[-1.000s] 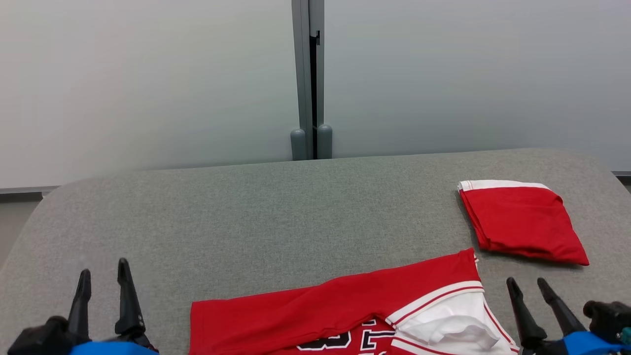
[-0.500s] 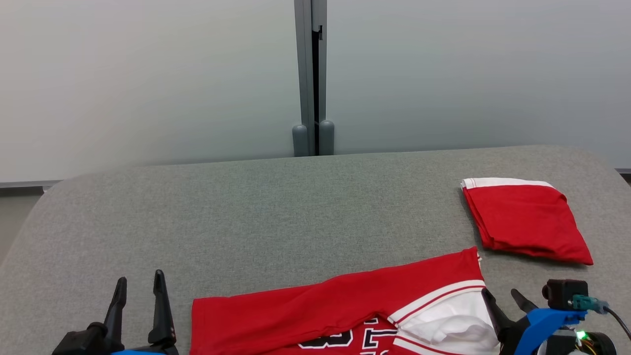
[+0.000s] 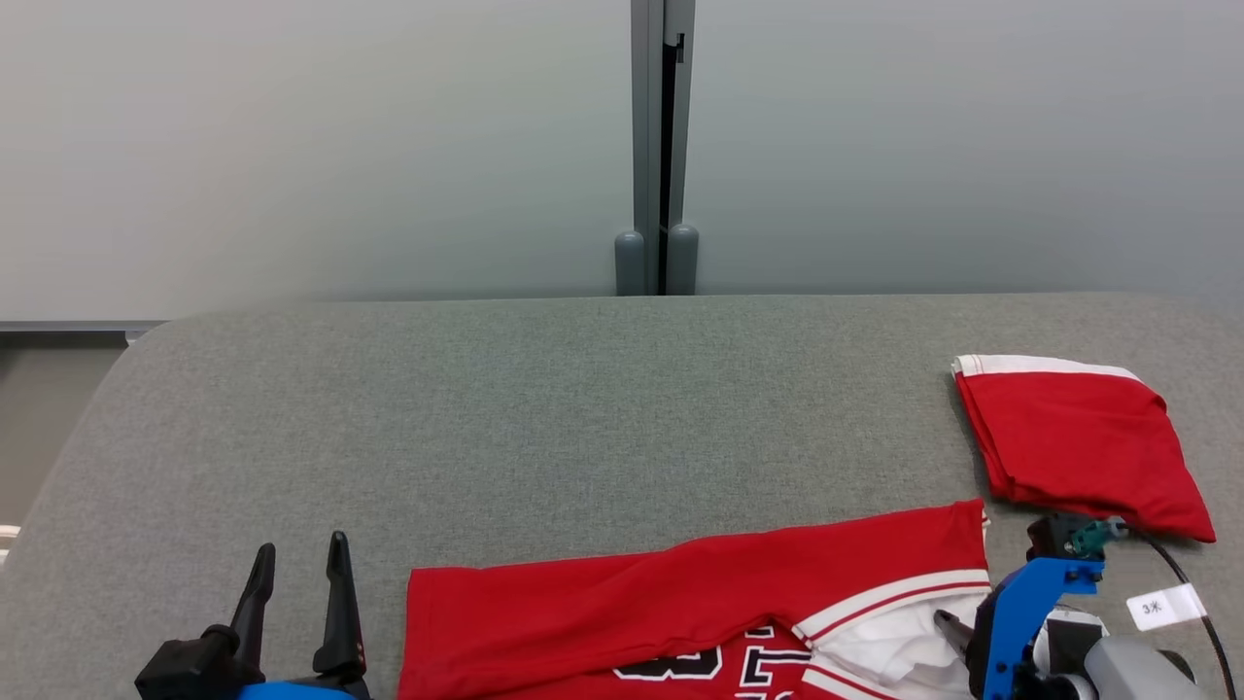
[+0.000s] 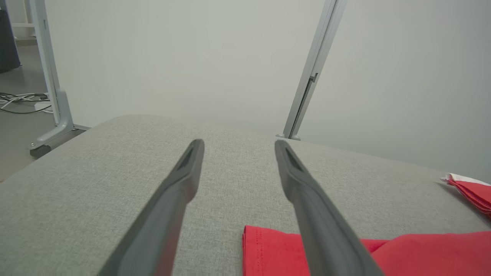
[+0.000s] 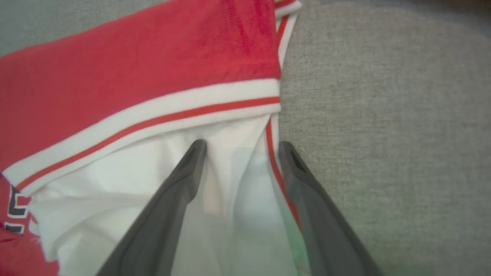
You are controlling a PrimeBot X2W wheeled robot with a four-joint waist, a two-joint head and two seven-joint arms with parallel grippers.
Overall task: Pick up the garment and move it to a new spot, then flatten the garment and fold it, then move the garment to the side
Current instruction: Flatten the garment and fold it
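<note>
- From the head view we see the jersey lying flat at the near edge of the grey table. A red band runs across it, with white fabric and black-and-white lettering toward the lower right.
- A folded cloth, red with a white hem, lies at the table's far right, apart from the jersey.
- The left gripper stands at the lower left of the head view. Its fingers are wide with nothing between them, over bare table just left of the jersey's corner.
- Its wrist view adds detail: the jersey's red stitched corner passes under the right-hand finger. Beyond the table there are a wheeled frame leg and cables on the floor.
- In the right wrist view the right gripper points down at the jersey's right edge, fingers wide. One finger is over the white fabric and the other over the red-striped trim at the jersey's edge. Nothing is gripped. We cannot tell whether the tips touch.
- In the head view this gripper sits mostly behind its blue mount, with one dark fingertip over the white cloth, so we cannot judge its spread from there.
- The head view also gives us the pale wall, the grey post behind the table, and a white tag on the right arm's cable.
</note>
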